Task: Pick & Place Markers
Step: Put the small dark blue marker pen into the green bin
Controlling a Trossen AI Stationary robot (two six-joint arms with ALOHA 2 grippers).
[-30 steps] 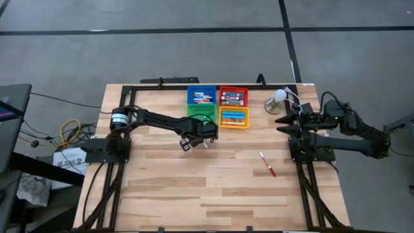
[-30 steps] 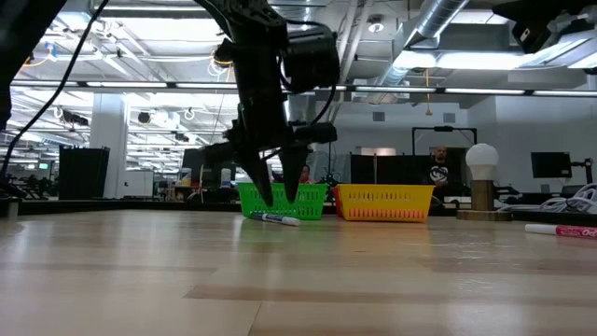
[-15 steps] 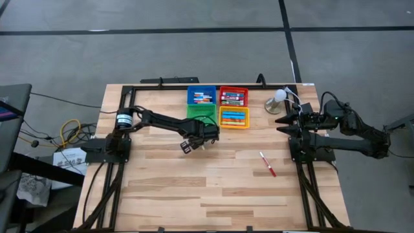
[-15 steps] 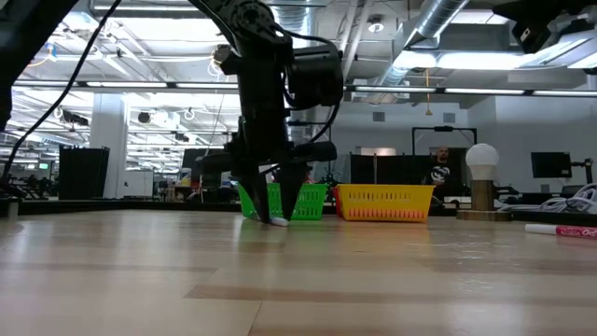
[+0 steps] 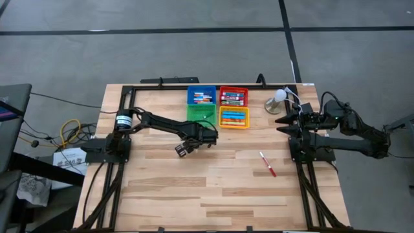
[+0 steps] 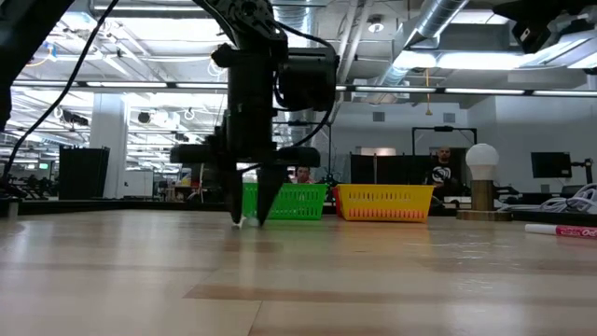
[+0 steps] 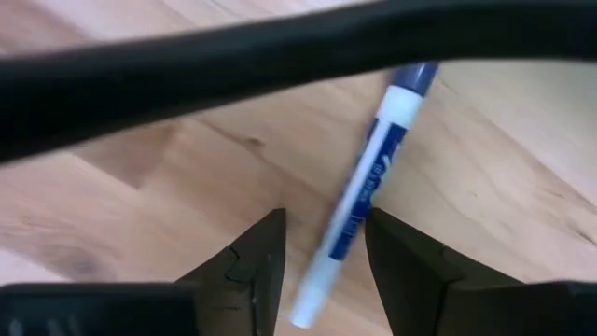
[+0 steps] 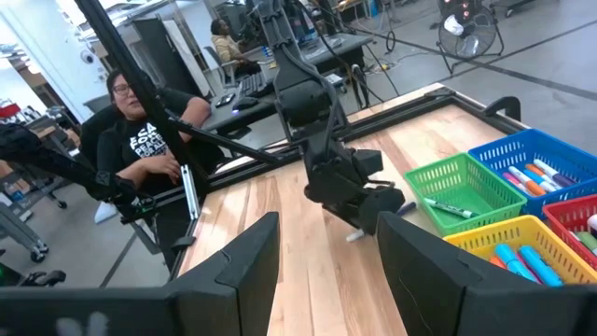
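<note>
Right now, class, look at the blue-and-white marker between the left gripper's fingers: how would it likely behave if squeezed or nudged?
The marker is a thin round stick lying flat on the table, so a nudge would probably roll it. Its smooth barrel may slip between the left gripper's narrow fingers. It looks stiff and light, so it should lift without bending.
</note>
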